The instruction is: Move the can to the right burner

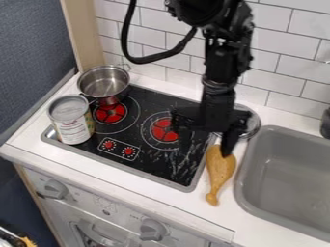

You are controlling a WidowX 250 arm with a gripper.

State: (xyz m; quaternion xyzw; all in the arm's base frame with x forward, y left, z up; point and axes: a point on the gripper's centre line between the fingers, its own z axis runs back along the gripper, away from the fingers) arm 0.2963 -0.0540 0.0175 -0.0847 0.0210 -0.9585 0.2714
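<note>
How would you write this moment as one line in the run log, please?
can: upright, left edge of stove | gripper: open, near toy drumstick | right burner: no can on it

A: Ok so where are we seeing the can (72, 124)?
B: Left side of the frame, standing upright. We've got a silvery, ridged top and a pale label with red and green bits.
A: And our right burner (163, 134)?
B: Right around mid-frame, well apart from the can. We can make out a red middle with dark spokes, thin pale rings around it, right side partly hidden.
</note>
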